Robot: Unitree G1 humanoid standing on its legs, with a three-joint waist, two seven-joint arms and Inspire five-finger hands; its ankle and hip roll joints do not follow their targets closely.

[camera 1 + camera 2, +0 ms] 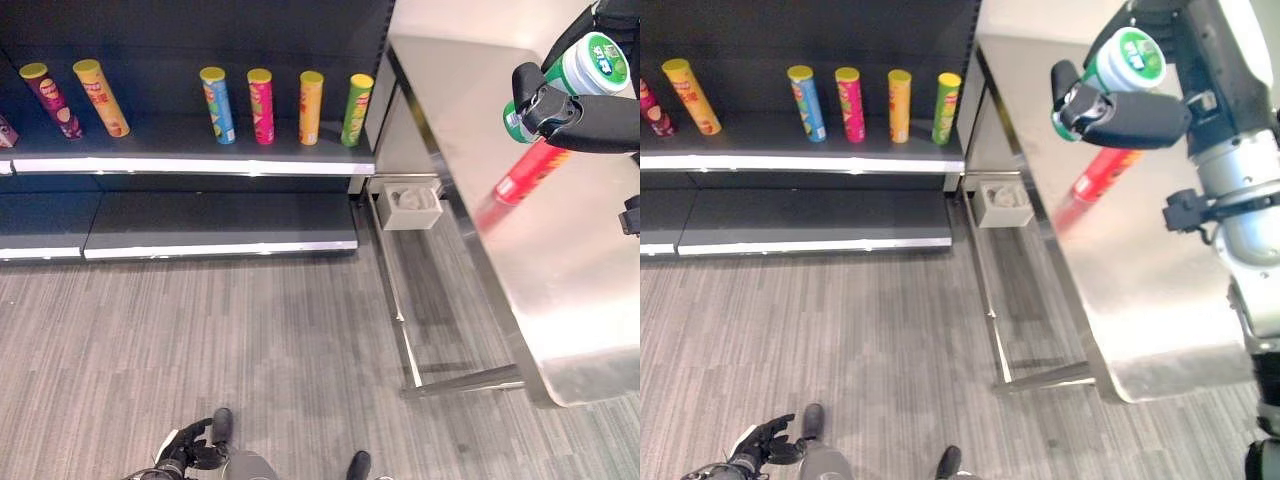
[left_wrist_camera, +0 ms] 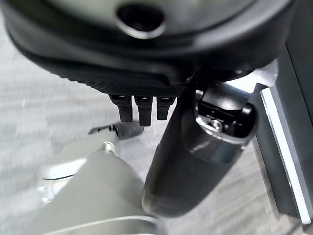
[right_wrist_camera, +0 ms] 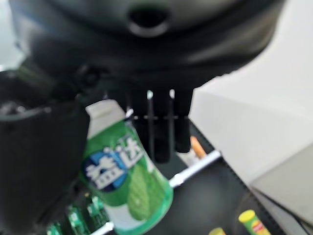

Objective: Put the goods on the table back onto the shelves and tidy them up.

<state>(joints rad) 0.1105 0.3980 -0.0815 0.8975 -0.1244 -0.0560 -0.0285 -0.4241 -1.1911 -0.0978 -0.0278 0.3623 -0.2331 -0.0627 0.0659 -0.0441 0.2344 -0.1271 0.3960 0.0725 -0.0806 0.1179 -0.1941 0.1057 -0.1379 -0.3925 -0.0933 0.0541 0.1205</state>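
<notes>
One green-and-white plastic bottle [image 1: 1122,62] clamped in right hand [image 1: 1118,116], fingers curled round it, raised above stainless-steel worktop [image 1: 1140,290]. Right arm bent, reaching in from right. Red cylindrical can [image 1: 1106,170] standing on worktop just below. Left hand [image 1: 758,444] hanging low above grey floor [image 1: 890,330], fingers relaxed, holding nothing. Six tall tube cans upright on dark shelf [image 1: 190,150].

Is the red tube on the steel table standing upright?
Yes, the red tube stands upright on the steel table, under the right hand holding a green bottle.
</notes>
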